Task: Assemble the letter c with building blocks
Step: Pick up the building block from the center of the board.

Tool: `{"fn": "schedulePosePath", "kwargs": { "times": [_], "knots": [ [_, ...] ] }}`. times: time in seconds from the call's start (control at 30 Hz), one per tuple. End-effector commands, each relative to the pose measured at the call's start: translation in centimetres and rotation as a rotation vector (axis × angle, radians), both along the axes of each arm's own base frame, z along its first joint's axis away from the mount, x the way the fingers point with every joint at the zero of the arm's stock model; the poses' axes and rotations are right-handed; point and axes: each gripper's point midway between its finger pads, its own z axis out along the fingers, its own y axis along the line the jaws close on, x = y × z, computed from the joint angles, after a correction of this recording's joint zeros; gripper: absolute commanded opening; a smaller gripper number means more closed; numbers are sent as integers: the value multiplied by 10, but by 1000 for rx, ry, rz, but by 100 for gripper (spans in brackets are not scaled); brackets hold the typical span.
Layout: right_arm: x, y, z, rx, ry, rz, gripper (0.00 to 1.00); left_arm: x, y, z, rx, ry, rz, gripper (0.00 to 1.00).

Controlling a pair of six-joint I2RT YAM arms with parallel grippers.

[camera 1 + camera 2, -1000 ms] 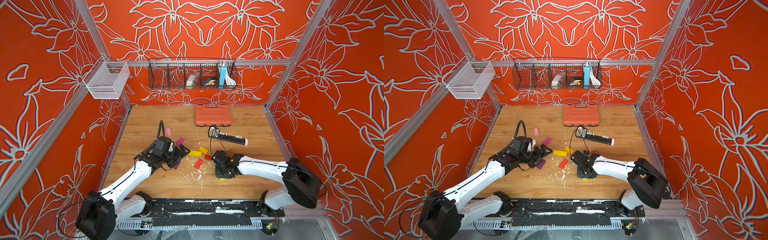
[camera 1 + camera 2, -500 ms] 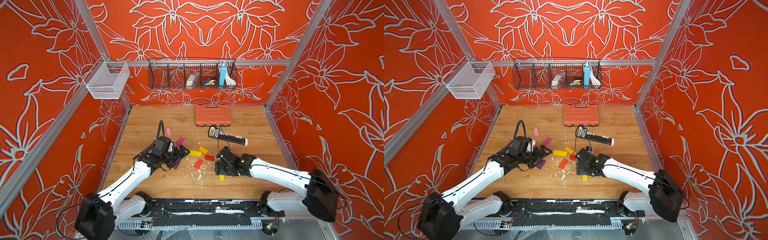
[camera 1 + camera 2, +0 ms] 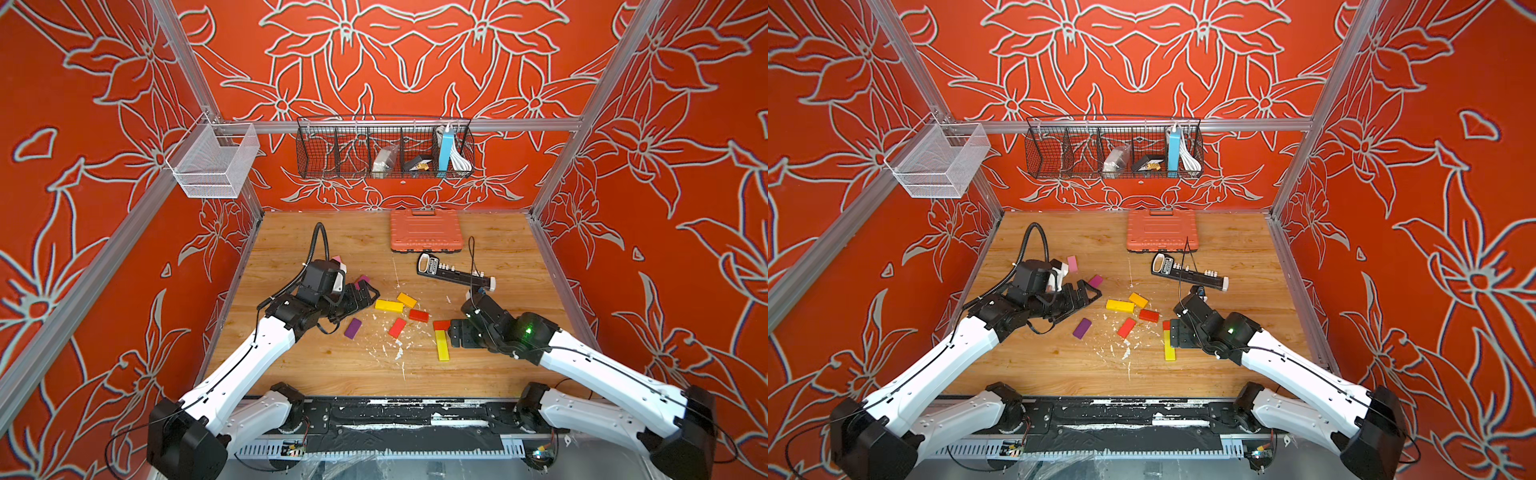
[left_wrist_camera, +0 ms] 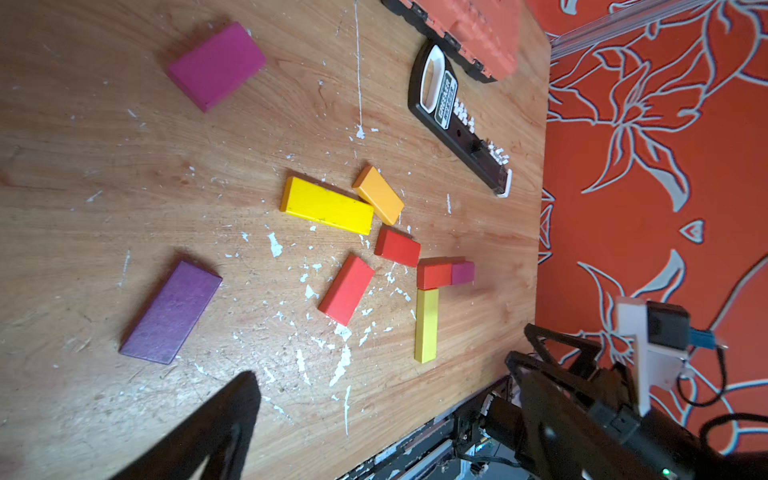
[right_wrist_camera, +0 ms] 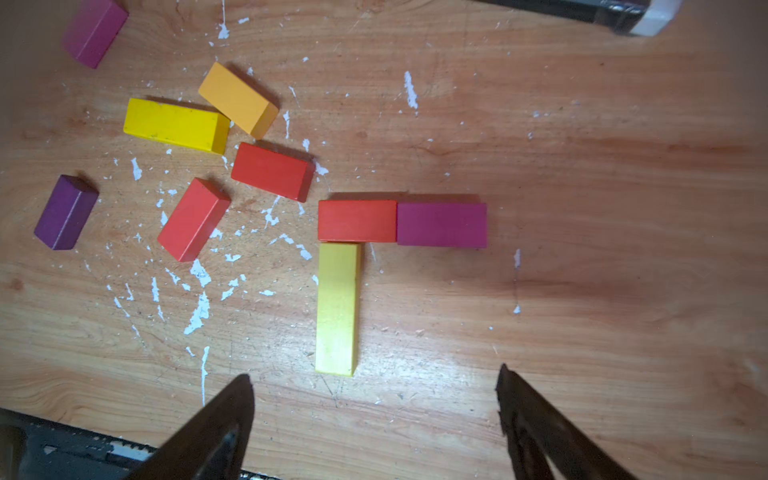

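Corner of red block (image 5: 357,220), magenta block (image 5: 441,224), yellow block (image 5: 337,307); right gripper (image 5: 374,372) gapes

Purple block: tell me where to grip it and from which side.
Probably best to grip the purple block at mid-length, jaws across its narrow width on the two long sides, coming straight down from above. It lies flat and alone, nothing touching either long side.

No writing can be read. A green-and-white label (image 4: 444,102) sits at the looped end of the long black plastic bar (image 4: 478,153) lying near the right end effector (image 3: 452,333); its print is too blurred.
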Motion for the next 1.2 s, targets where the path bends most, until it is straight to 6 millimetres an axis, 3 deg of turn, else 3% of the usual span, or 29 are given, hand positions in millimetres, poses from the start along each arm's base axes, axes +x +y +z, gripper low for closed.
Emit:
{"fn": "schedulePosePath", "kwargs": {
  "times": [0.0, 0.27, 0.47, 0.63, 0.87, 1.17],
  "knots": [
    [6, -14, 6, -64, -32, 3, 93, 10, -3, -4, 52, -25, -44, 98],
    [15, -22, -9, -64, -6, -61, 93, 35, -14, -26, 122, -16, -103, 98],
    [18, -18, -13, -28, 21, -96, 93, 42, -18, -44, 194, 37, -147, 98],
    [18, -13, -8, 6, 30, -107, 93, 31, -26, -52, 265, 69, -236, 98],
    [14, -7, 0, 53, 59, -112, 92, 8, -53, -68, 298, 106, -360, 98],
    [12, 6, 6, 110, 132, -80, 92, -10, -70, -88, 377, 112, -414, 95]
  ]
}}
